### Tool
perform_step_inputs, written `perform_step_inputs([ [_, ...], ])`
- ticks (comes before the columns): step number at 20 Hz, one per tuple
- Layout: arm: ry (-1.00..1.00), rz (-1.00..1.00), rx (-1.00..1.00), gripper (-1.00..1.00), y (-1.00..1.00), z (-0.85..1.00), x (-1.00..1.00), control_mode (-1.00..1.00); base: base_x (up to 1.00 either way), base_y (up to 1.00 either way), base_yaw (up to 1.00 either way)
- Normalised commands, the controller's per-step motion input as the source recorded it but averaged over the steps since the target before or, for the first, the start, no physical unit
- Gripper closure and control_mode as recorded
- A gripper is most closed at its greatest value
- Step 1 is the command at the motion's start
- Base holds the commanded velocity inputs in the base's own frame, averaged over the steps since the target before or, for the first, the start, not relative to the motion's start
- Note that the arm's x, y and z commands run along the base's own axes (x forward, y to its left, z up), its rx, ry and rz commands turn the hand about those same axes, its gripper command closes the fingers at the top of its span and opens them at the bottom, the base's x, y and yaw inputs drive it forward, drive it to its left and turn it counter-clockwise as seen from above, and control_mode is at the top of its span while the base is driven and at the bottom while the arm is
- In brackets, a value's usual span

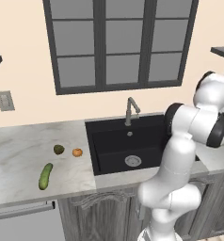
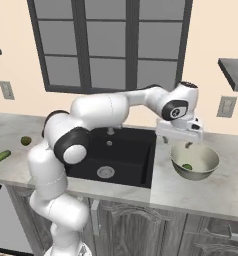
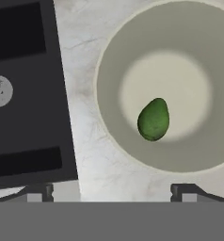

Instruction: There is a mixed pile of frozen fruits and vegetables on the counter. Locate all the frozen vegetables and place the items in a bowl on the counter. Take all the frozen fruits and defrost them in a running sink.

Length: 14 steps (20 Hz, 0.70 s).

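Counter runs left to right, with the black sink set in its middle and dry, no water seen at the faucet. Bowl sits on the right stretch of counter, just right of the sink, and holds the small shiny dark green piece on its floor, so one vegetable judged done. Gripper hovers directly above the bowl with jaws spread wide and nothing between them, finger tips low at the edge of the hand view.

Left of the sink, well apart from the bowl, lies the rest of the pile. Cucumber rests nearest the front edge and remains to be carried to the bowl. Farther back, the dull olive-brown ball and the orange ball sit near each other, neither yet in the sink. Roughly a quarter complete by this count: one vegetable, both fruits and the running water outstanding.
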Motion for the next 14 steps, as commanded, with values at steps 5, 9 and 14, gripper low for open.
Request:
perform_step_inputs([
  [5, 0.06, 0.07, -0.02, -1.00, 0.55, 0.03, 0.00, -1.00, 0.00, 0.00, 0.00],
  [9, 0.04, 0.04, 0.00, -1.00, 0.57, 0.00, 0.00, -1.00, 0.00, 0.00, 0.00],
  [14, -0.01, 0.01, 0.05, -1.00, 0.56, -0.11, -0.04, -1.00, 0.00, 0.00, 0.00],
])
